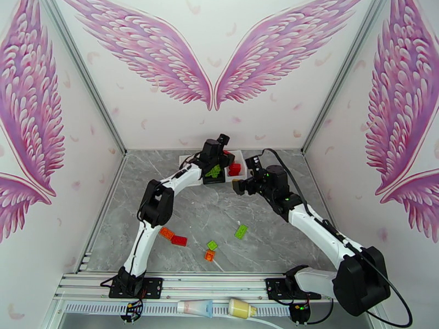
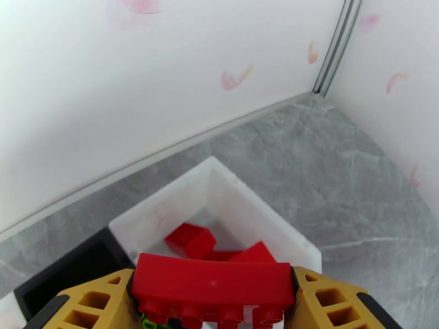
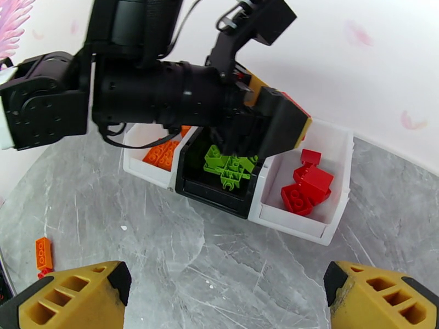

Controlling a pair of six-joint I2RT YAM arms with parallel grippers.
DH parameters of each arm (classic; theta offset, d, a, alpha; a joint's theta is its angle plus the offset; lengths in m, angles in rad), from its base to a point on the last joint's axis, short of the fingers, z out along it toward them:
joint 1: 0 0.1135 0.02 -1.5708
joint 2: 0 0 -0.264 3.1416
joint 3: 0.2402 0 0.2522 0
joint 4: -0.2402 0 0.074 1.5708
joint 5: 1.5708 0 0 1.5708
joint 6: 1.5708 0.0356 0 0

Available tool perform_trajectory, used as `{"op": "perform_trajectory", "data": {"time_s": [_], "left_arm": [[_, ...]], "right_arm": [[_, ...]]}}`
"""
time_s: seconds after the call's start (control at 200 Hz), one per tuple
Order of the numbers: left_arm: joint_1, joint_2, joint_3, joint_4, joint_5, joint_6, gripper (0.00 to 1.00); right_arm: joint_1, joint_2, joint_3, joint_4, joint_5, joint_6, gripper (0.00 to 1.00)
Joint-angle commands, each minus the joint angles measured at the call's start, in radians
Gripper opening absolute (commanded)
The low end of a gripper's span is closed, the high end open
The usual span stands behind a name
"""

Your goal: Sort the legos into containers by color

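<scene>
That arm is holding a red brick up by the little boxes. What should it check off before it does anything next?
1. Red brick held in the left pincer: ok.
2. White box just ahead holds only red bricks: ok.
3. Brick squarely above that box: cannot tell; a bit of green shows beneath it.
4. Right pincer open and apart from the boxes: ok.
5. Every brick sorted: not ok; loose bricks lie on the table.
</scene>
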Motion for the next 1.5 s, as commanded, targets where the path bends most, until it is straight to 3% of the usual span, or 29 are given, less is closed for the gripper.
{"op": "perform_trajectory", "data": {"time_s": [0.0, 0.125, 0.27, 0.485, 0.71, 0.925, 1.235, 1.494], "left_arm": [[0.003, 0.081, 0.146, -0.101, 0.026, -0.022, 0.61], [0.005, 0.155, 0.265, -0.151, 0.020, -0.022, 0.61], [0.007, 0.177, 0.285, -0.147, 0.018, -0.028, 0.61], [0.010, 0.131, 0.259, -0.153, 0.028, -0.022, 0.75], [0.016, 0.009, 0.121, -0.104, 0.028, -0.001, 0.90], [0.022, -0.153, -0.102, -0.023, 0.031, 0.026, 0.97], [0.026, -0.512, -0.603, 0.190, 0.018, 0.108, 0.99], [0.036, -0.787, -0.900, 0.184, 0.171, 0.177, 0.99]], "right_arm": [[-0.014, -0.033, -0.025, -0.004, 0.016, 0.016, 0.99], [-0.022, -0.039, -0.029, -0.004, 0.012, 0.016, 0.99], [-0.026, -0.047, -0.031, -0.011, 0.010, 0.011, 0.99], [-0.028, -0.048, -0.029, -0.019, -0.004, 0.012, 0.99], [-0.027, -0.050, -0.014, -0.049, -0.002, 0.012, 0.99], [-0.028, -0.041, -0.009, -0.099, 0.019, 0.040, 1.00], [-0.008, -0.006, 0.041, -0.375, 0.225, 0.213, 0.99], [0.092, 0.008, 0.020, -0.535, 0.330, 0.487, 1.00]]}}
